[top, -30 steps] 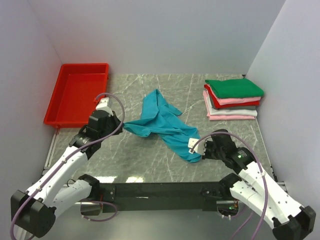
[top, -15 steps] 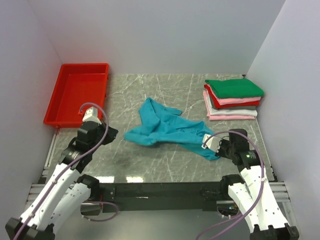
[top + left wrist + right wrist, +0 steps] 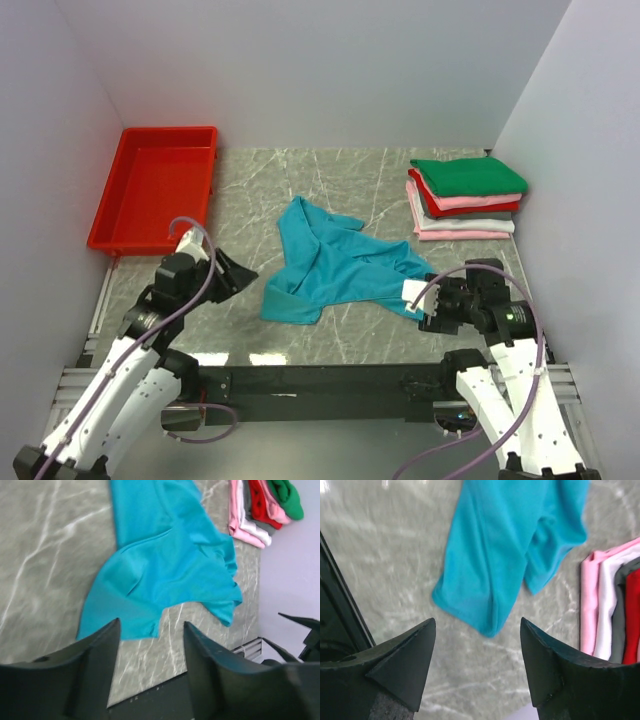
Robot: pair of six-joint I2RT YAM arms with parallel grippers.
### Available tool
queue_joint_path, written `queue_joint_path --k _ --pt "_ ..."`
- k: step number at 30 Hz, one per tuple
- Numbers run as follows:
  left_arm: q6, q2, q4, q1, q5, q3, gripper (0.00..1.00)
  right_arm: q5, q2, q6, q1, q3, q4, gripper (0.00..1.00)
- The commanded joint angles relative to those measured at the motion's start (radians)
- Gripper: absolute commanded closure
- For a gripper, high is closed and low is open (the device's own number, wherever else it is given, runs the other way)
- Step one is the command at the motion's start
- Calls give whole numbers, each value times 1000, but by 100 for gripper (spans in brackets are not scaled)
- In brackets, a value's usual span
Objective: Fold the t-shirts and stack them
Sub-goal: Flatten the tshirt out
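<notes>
A teal t-shirt (image 3: 335, 265) lies crumpled and partly spread on the marble table, free of both grippers. At the back right sits a stack of folded t-shirts (image 3: 465, 195), green on top, then red, pink and whitish. My left gripper (image 3: 245, 275) hovers open just left of the teal shirt's near corner. In the left wrist view the teal shirt (image 3: 165, 565) lies beyond the open left gripper (image 3: 152, 625). My right gripper (image 3: 428, 308) is open at the shirt's right end. The right wrist view has the shirt's edge (image 3: 510, 545) just ahead of the empty right gripper (image 3: 476, 622).
A red plastic tray (image 3: 160, 190) stands at the back left. The folded stack (image 3: 610, 610) shows at the right of the right wrist view. White walls close the table on three sides. The black base rail (image 3: 320, 380) runs along the near edge.
Both grippers have opened and let go of the teal shirt. They pulled it out between them, and it now lies wider and nearer the front. Both arms have drawn back.
</notes>
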Motion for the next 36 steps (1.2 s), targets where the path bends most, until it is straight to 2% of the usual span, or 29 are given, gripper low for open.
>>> queue_joint_path --k 1,4,5,8,11,15,19,26,29,36 --pt "80 144 261 2 84 29 40 -144 87 175 -3 80 106 25" --pt "189 490 351 2 125 159 38 -183 240 422 -3 139 238 25" --pt "231 557 361 -3 129 240 39 -184 284 544 -4 156 301 26" --pt "300 782 349 -24 101 413 41 -152 423 765 -9 206 437 28" --pt "340 960 316 -41 74 565 42 -106 545 875 -12 261 522 28" --pt "375 1155 254 -54 41 747 43 -54 704 912 -46 379 564 30" --pt "400 1339 169 -54 -38 926 43 -69 867 915 -84 462 567 32" --pt "459 1565 17 -54 -161 1236 47 -78 1010 901 -87 524 567 35" --pt "484 1616 3 -52 -209 1287 49 -68 1043 903 -86 541 571 35" --pt "510 1717 -67 -55 -210 1416 51 -3 1140 943 -87 620 578 36"
